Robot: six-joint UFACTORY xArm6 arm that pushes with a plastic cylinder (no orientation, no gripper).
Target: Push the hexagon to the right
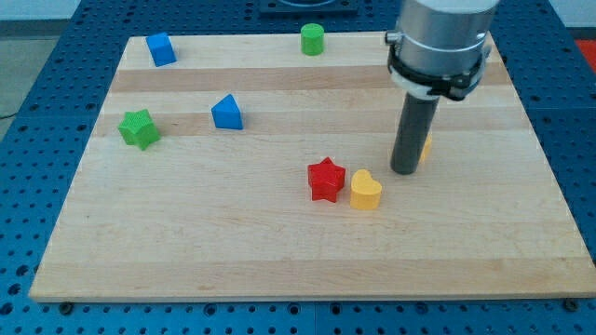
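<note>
My tip (405, 171) rests on the wooden board (279, 251) at the view's centre right. A yellow block (426, 147) shows only as a sliver at the rod's right edge, touching or just behind the rod; its shape cannot be made out. A yellow heart (365, 190) lies just left of and below the tip, close to a red star (326, 179) on its left.
A blue triangle (226, 113) and a green star (139, 127) lie at the view's left. A blue cube (161, 48) sits at the top left and a green cylinder (312, 39) at the top centre. The arm's grey body hangs over the top right.
</note>
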